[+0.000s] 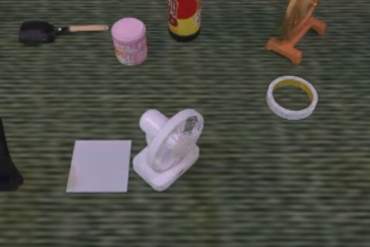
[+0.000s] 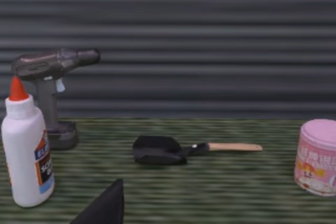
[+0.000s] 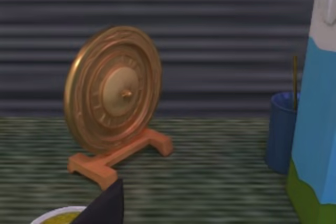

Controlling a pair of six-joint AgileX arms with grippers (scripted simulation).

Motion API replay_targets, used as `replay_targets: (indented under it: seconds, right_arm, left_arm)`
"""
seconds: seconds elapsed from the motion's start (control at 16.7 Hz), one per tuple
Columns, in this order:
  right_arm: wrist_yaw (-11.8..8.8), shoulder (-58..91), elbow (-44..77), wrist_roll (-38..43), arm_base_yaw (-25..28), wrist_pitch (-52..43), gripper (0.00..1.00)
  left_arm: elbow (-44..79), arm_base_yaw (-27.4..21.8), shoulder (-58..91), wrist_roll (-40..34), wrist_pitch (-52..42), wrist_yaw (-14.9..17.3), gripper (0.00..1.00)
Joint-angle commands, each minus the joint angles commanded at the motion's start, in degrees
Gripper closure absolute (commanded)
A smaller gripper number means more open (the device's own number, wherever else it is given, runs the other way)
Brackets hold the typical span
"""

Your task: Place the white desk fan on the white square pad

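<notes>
White desk fan stands upright on its rectangular base near table centre, slightly toward the near edge, grille facing roughly 4 o'clock in the top view and the motor housing pointing to 10 o'clock. White square pad lies flat at the fan's 9 o'clock, its right edge just beside the fan's base; touching or apart, cannot tell. Fan is not on the pad.

Left arm: only a dark part shows at the left edge of the top view, at 9 o'clock from the pad and well apart from the fan. Left gripper shows as one dark fingertip in its wrist view; spread or pressed together, cannot tell. Nothing is held in sight.

Right arm: outside the top view. Right gripper likewise shows one dark tip in its wrist view; finger state cannot be told.

Other items: pink-lidded jar at 11 o'clock from the fan, dark sauce bottle at 12, white tape ring at 2, bronze disc on a wooden stand beyond it, black spatula with a wooden handle at far left.
</notes>
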Motion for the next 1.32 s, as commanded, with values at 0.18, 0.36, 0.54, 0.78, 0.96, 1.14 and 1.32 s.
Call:
replay_targets:
  seconds: [0.18,0.36,0.54,0.78,0.96,1.14,1.32]
  right_arm:
    - [0.00,0.00,0.00,0.00,0.00,0.00,0.00]
    - [0.00,0.00,0.00,0.00,0.00,0.00,0.00]
    - [0.00,0.00,0.00,0.00,0.00,0.00,0.00]
    - [0.00,0.00,0.00,0.00,0.00,0.00,0.00]
    - [0.00,0.00,0.00,0.00,0.00,0.00,0.00]
    - [0.00,0.00,0.00,0.00,0.00,0.00,0.00]
    - [0.00,0.00,0.00,0.00,0.00,0.00,0.00]
  left_arm:
    - [0.55,-0.28,0.57,0.05,-0.55,0.03,0.00]
    - [5.77,-2.68,5.93,0.40,-5.41,0.11,0.00]
    - [16.09,-6.73,16.72,0.88,-13.85,0.10,0.00]
    - [35.62,-13.83,37.67,1.59,-28.50,0.02,0.00]
    - [52.51,-19.83,56.02,2.17,-40.79,0.01,0.00]
    - [69.10,-25.76,74.57,2.75,-52.84,0.02,0.00]
    - [84.25,-31.13,91.18,3.29,-63.71,0.06,0.00]
